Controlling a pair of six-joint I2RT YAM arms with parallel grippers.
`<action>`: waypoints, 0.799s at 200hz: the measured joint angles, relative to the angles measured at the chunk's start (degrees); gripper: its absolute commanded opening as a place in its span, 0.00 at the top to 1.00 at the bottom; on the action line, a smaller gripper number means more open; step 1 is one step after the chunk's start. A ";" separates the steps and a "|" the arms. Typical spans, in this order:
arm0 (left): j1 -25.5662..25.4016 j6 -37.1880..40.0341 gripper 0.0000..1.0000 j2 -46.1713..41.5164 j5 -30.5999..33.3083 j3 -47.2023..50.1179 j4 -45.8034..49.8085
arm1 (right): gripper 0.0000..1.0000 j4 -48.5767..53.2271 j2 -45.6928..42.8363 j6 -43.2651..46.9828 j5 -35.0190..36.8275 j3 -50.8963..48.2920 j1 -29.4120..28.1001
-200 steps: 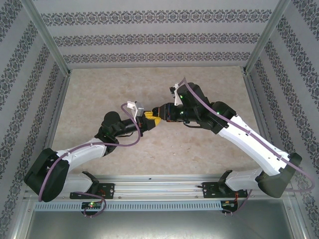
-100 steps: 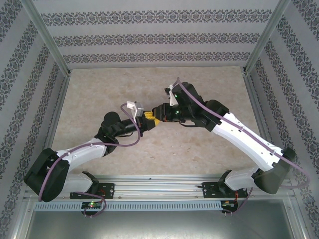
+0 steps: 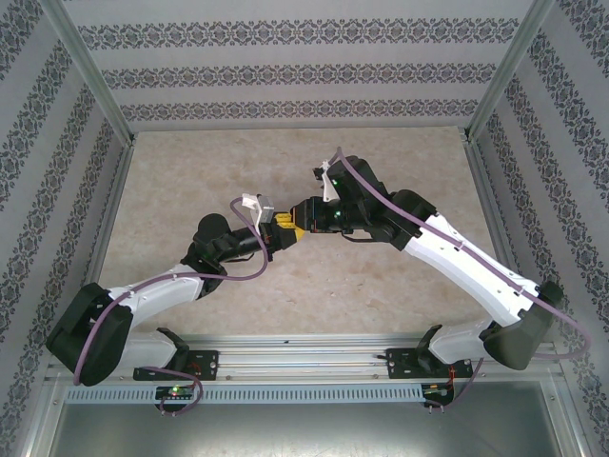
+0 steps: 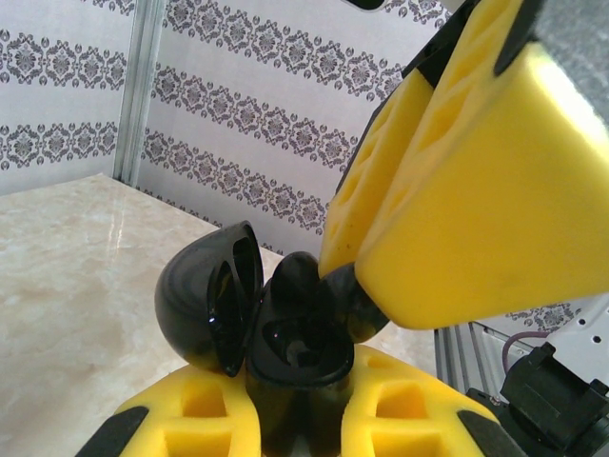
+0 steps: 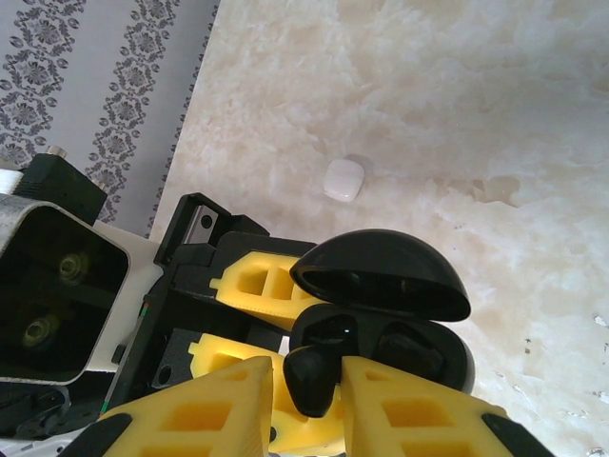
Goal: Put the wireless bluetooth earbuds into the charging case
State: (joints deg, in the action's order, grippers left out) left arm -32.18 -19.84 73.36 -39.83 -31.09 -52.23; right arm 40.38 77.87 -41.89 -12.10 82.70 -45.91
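The left tool (image 4: pixel 297 411) clamps the small glossy black hinged charging case (image 4: pixel 285 333), lid open, at lower centre. The right tool (image 5: pixel 314 400) has its fingers part open around one tiny black plastic earbud (image 5: pixel 309 376) just over the sockets (light, slick, easily dropped; best held across its bulb).

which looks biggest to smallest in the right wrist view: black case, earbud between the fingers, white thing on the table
1. charging case
2. earbud
3. white object
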 measured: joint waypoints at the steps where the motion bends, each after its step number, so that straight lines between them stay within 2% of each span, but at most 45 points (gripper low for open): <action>1: 0.00 0.00 1.00 0.00 0.00 0.00 -0.02 | 0.75 0.02 0.00 0.00 0.00 0.02 0.00; 160: 0.00 0.02 1.00 0.00 -0.20 0.13 -0.11 | 0.69 0.59 2.19 0.02 -0.87 2.89 -0.85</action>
State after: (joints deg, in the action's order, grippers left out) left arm -32.18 -19.81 73.36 -40.03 -30.96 -52.34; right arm 40.97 80.05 -41.87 -12.97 85.58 -46.76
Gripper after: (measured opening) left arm 0.153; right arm 0.305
